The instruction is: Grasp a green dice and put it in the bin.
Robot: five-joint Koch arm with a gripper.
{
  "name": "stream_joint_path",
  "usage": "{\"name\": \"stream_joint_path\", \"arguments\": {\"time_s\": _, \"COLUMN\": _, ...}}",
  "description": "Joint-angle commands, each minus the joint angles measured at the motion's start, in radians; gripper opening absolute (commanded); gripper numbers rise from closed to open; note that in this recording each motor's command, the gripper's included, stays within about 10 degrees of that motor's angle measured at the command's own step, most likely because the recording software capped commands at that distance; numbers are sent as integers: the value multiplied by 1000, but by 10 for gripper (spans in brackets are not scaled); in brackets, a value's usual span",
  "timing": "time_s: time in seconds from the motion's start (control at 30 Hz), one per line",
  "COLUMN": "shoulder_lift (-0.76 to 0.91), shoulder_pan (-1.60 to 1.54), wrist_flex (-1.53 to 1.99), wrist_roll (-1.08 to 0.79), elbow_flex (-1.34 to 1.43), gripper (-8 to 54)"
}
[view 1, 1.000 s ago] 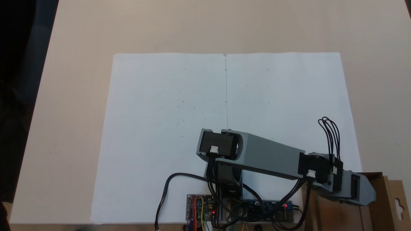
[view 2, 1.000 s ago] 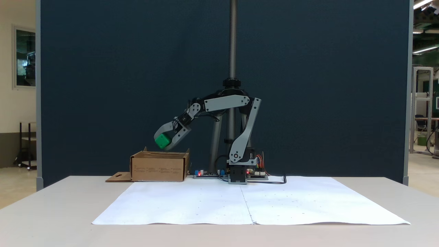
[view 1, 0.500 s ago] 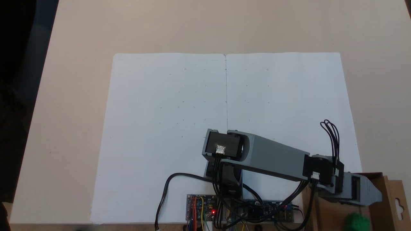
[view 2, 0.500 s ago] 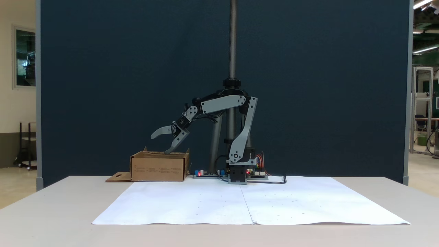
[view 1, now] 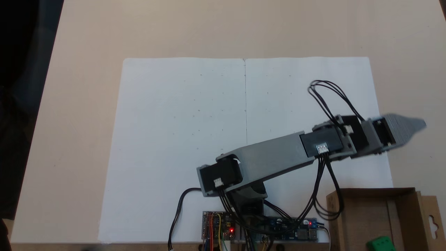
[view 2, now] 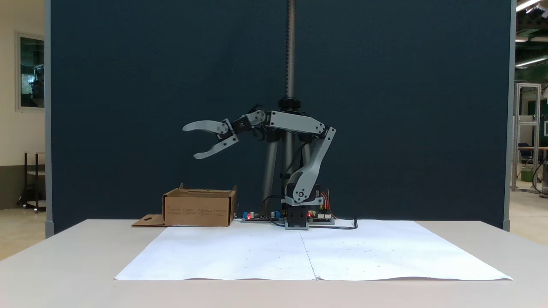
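Small bright green dice (view 1: 381, 243) inside brown cardboard bin (view 2: 198, 208) at the surface's edge, grey gripper (view 2: 189, 142) raised well above, jaws apart, empty.

Dice (view 1: 380, 243) in bin (view 1: 359, 209); end effector (view 2: 191, 141) above.

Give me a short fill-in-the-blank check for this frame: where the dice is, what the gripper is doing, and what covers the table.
1. The green dice lies inside the ____.
2. The jaws of the gripper stand ____ and hold nothing.
3. In the side-on fixed view, the gripper is ____ the cardboard box, not touching it.
4. The table is partly covered by a white sheet of ____.

Missing words: box; open; above; paper
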Motion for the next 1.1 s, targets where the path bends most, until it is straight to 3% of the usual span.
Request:
{"name": "stream_joint_path", "arguments": {"time_s": 0.0, "shoulder_lift": 55, "shoulder_pan": -141, "wrist_flex": -12, "wrist_roll": 75, "elbow_flex": -43, "gripper": 404}}
{"name": "stream_joint_path", "arguments": {"time_s": 0.1, "shoulder_lift": 75, "shoulder_pan": -336, "wrist_flex": -12, "wrist_roll": 75, "elbow_flex": -43, "gripper": 443}}
{"name": "stream_joint_path", "arguments": {"time_s": 0.53, "shoulder_lift": 86, "shoulder_pan": -979, "wrist_flex": -15, "wrist_roll": 71, "elbow_flex": 51, "gripper": 440}}
{"name": "stream_joint_path", "arguments": {"time_s": 0.8, "shoulder_lift": 124, "shoulder_pan": -1192, "wrist_flex": -254, "wrist_roll": -55, "elbow_flex": 402, "gripper": 439}}
{"name": "stream_joint_path", "arguments": {"time_s": 1.07, "shoulder_lift": 304, "shoulder_pan": -1216, "wrist_flex": -500, "wrist_roll": -67, "elbow_flex": 747, "gripper": 440}}
